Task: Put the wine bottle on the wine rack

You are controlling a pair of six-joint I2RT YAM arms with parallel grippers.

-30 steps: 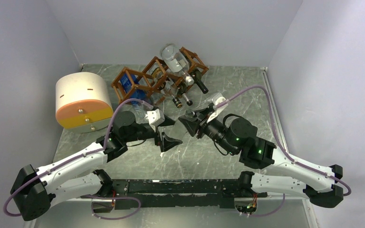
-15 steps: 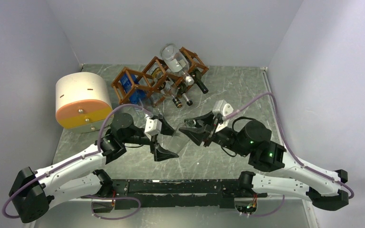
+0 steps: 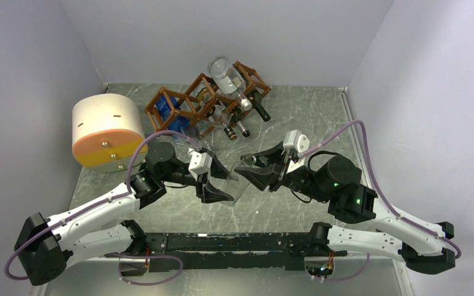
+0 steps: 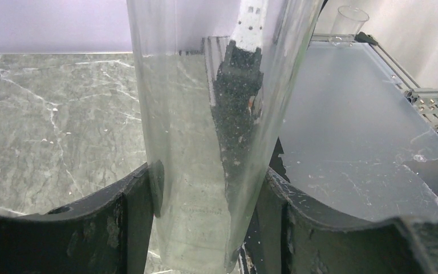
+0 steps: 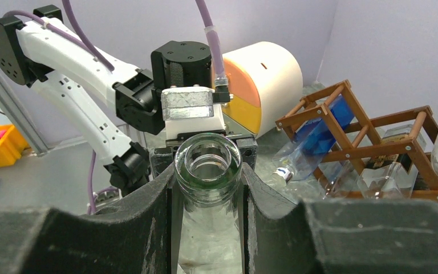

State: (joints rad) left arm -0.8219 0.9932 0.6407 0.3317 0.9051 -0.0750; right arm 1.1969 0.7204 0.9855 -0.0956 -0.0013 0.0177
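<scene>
A clear glass wine bottle [image 3: 233, 182] hangs above the table's middle, held between both arms. My left gripper [image 3: 217, 180] is shut on its wide body; in the left wrist view the glass [image 4: 205, 131] fills the gap between the black fingers [image 4: 131, 222] of the left gripper [image 4: 208, 220]. My right gripper [image 3: 253, 168] is shut on the neck, just below the open mouth [image 5: 207, 160], with the right gripper [image 5: 207, 191] pressing from both sides. The reddish-brown wine rack [image 3: 199, 102] stands at the back of the table, apart from the held bottle.
The rack holds several bottles: a blue one [image 3: 171, 121], dark-capped ones [image 3: 247, 116] and a clear one on top [image 3: 224, 75]. A cream-and-orange cylinder [image 3: 108, 131] stands at the left. In the right wrist view the rack [image 5: 356, 134] lies to the right.
The left gripper has come in around the bottle's body and shut on it. The right arm has shifted slightly toward my base with the bottle's neck still in its grip.
</scene>
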